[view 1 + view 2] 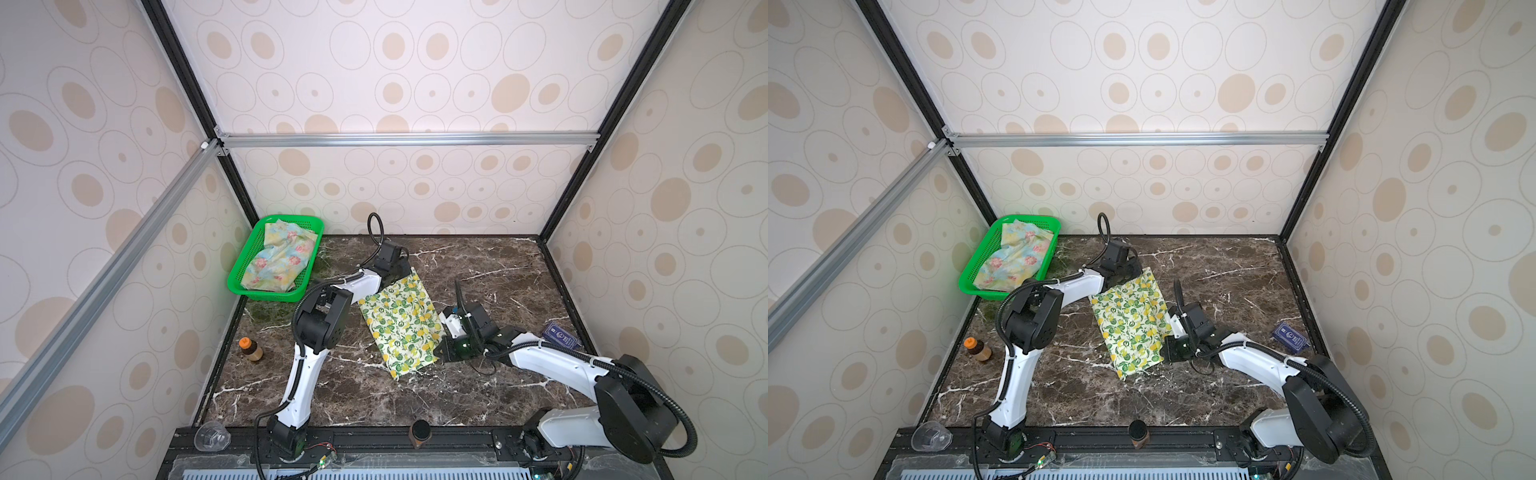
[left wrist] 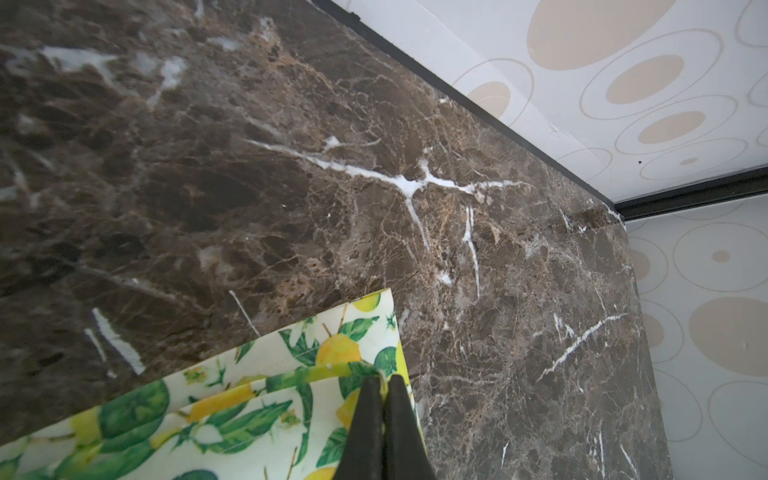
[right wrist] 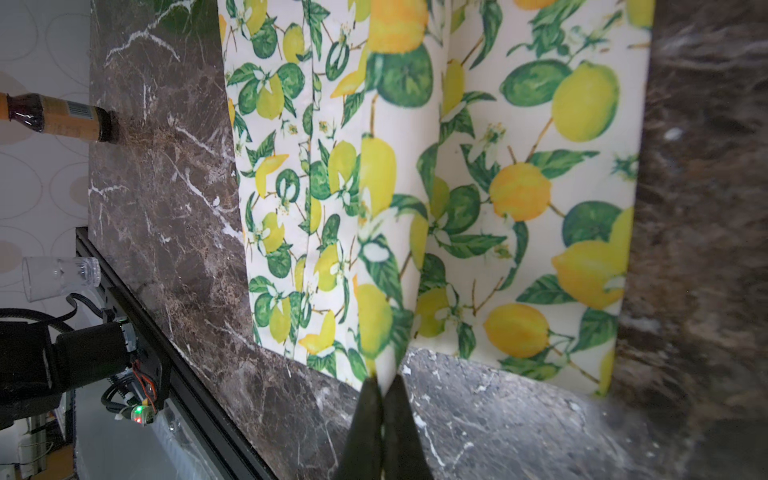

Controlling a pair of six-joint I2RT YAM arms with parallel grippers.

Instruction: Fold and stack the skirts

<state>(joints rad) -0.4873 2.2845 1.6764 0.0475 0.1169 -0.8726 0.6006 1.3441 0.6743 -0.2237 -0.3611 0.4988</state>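
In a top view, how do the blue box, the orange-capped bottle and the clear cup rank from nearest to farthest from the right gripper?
1. blue box, far right, on the same side as the right gripper.
2. orange-capped bottle, far left.
3. clear cup, front left corner.

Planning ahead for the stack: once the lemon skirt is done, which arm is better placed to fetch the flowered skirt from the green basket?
Left. The left gripper pinches the lemon skirt at its far corner, nearer the green basket holding the flowered skirt; the right gripper pinches its near-right edge, farther off.
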